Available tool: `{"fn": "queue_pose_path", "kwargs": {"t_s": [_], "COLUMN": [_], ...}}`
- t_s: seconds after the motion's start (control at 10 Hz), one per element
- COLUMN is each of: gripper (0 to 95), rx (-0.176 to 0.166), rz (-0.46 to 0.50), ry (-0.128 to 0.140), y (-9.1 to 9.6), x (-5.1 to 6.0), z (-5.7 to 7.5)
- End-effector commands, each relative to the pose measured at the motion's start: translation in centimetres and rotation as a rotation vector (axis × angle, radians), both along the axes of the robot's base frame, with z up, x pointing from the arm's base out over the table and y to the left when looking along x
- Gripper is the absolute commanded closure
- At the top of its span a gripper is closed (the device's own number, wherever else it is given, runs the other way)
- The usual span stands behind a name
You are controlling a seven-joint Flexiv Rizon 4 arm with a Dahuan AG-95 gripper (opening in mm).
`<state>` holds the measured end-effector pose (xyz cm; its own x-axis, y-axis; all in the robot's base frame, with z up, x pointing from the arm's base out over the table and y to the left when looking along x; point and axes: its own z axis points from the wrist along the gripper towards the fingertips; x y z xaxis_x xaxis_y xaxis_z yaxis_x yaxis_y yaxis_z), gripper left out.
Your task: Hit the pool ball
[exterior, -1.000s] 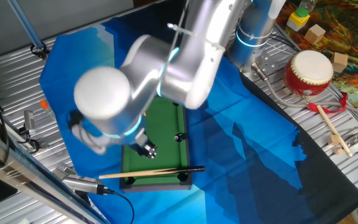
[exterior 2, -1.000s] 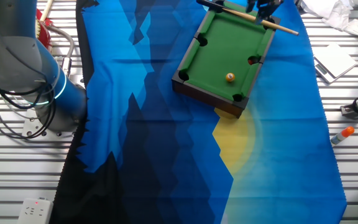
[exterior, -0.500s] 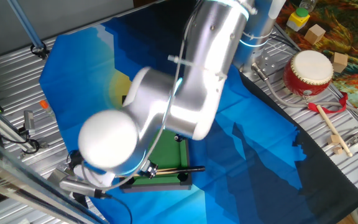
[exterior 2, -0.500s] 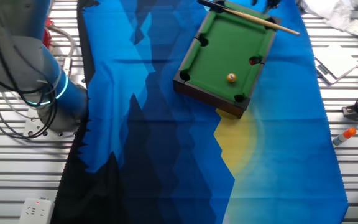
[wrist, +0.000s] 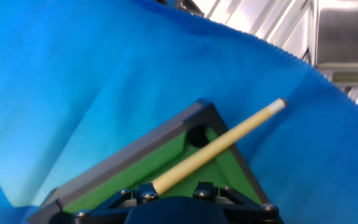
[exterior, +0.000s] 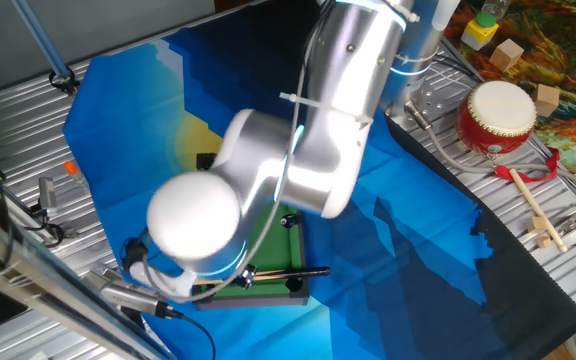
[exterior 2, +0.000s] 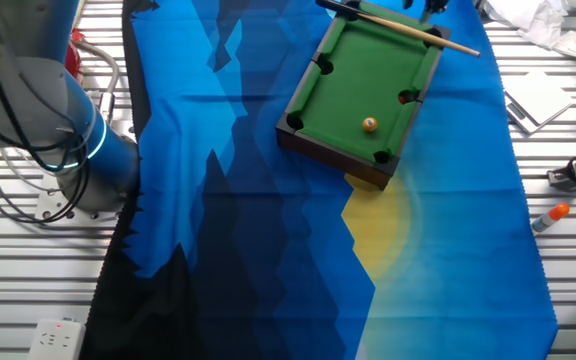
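The gripper [wrist: 178,198] shows at the bottom of the hand view, open above a wooden cue [wrist: 219,145]. The cue runs out across one corner of a toy pool table [exterior 2: 360,88] and ends over the blue cloth [exterior 2: 228,150] beyond the rail. Compared with a second ago, the arm [exterior: 268,170] has shifted sideways, nearer the table's end, and the gripper's fingers still show past it in one fixed view. In the other fixed view, the cue still lies across the far rail, barely shifted. The pool ball [exterior 2: 370,124] has not moved, so the strike seems yet to come. It sits on the green felt toward the near end, close to a side pocket and well apart from the cue. It is tiny, glossy orange with a pale spot.
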<state>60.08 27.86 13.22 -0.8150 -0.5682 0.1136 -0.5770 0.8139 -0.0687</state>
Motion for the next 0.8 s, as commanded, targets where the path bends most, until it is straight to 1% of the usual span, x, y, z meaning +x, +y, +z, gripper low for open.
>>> {"fn": "queue_pose_path", "kwargs": {"t_s": [0.1,0.2,0.3,0.5,0.8], "gripper": [57.0,57.0,57.0,57.0,57.0], "rx": [0.006,0.005,0.003,0.007,0.007], "rz": [0.028,0.040,0.045,0.058,0.062], "ry": [-0.003,-0.001,-0.001,-0.015,-0.021], "y": [-0.8,-1.2,-1.2,-1.4,-1.6], "x": [-0.7,-1.1,-1.4,-2.0,-2.5], "z": [0.5,0.8,0.7,0.3,0.1]}}
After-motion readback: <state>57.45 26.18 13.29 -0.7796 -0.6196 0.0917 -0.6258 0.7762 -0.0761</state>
